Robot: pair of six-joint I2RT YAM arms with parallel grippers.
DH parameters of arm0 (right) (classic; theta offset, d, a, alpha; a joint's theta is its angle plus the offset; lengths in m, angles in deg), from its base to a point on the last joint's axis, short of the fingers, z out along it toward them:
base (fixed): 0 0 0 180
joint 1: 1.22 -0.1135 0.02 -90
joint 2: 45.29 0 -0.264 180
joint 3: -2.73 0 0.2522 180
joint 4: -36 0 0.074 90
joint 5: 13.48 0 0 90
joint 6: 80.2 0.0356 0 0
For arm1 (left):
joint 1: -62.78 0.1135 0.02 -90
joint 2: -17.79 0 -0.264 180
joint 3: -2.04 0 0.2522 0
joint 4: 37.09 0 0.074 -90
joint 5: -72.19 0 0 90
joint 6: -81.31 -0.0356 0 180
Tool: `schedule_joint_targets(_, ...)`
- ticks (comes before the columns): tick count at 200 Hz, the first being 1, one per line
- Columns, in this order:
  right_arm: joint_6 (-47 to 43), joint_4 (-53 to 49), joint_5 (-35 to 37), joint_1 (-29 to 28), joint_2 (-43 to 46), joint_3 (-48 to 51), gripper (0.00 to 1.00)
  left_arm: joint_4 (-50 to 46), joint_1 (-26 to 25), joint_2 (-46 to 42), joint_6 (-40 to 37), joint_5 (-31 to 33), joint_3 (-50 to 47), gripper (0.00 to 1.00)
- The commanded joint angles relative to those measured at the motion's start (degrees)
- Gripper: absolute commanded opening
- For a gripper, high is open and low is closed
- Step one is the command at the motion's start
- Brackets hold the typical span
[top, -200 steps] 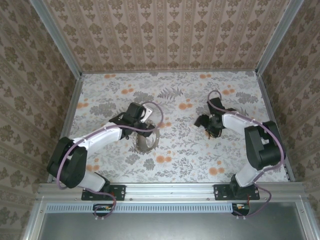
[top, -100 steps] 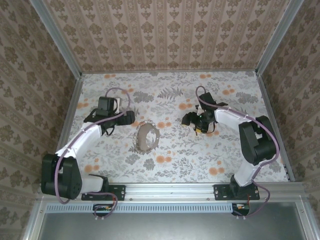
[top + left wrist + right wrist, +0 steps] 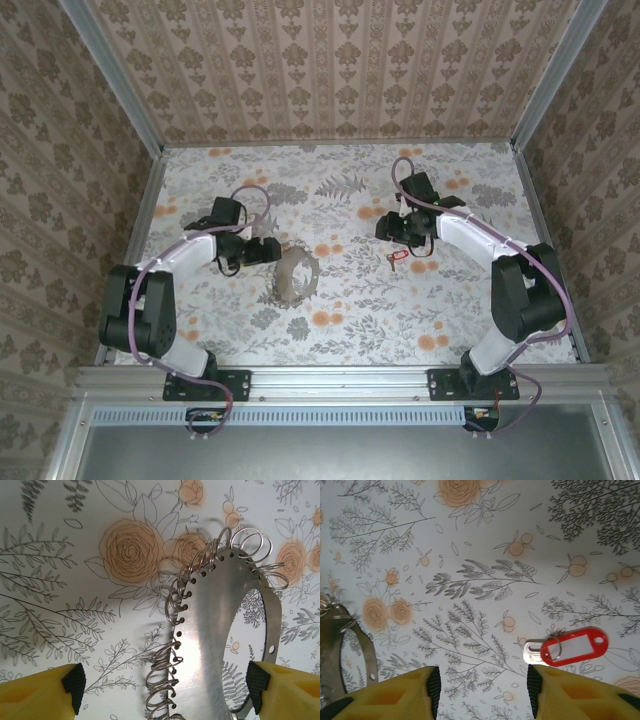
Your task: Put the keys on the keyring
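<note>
Enclosure: patterned walls (image 3: 60, 150) on three sides and metal frame rails (image 3: 120, 90) at the corners, around a floral worktop (image 3: 340, 340) whose print makes thin metal parts hard to pick out. At the left, the left arm (image 3: 175, 262) reaches inward with a purple cable (image 3: 250, 195) looped above its wrist. The left end effector (image 3: 165, 685) is open, its yellow fingers (image 3: 35, 697) spread wide and low over the worktop. The keyring (image 3: 210, 630) lies flat near the middle of the worktop, just right of that end effector in the top view; it is a flat metal band bent into a loop, punched with holes along its edge. Many split rings (image 3: 176, 596) hang through the holes. In the left wrist view its near end sits between the two fingers, close to the finger on the right; contact cannot be confirmed. Further right and well apart from the keyring lies one key (image 3: 532, 652), silver, joined by a small ring to a red tag (image 3: 580, 647). Any writing on the tag's pale insert cannot be made out. The right end effector (image 3: 483, 687) hangs over the key, open and gripping nothing. The key lies just ahead of the tip of the finger on the right of the wrist view, not in the gap. The right arm (image 3: 520, 290) stands at the far right
</note>
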Motion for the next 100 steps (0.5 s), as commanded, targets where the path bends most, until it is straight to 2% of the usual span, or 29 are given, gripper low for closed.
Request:
schedule_joint_targets(1,0.36,-0.16,2.76,-0.07,2.11,0.19,0.5,-3.36,-0.09,2.26,-1.58,-3.35,2.57,0.86)
schedule_joint_targets(72,3.87,3.96,-3.06,-0.53,-0.65,-1.72,0.46,-2.78,-2.75,8.4,-4.08,-6.79,6.77,0.75)
schedule_joint_targets(100,2.66,6.89,-8.94,-2.09,-4.4,-3.27,0.37,-2.09,-4.08,9.59,-4.39,-6.69,7.57,0.69)
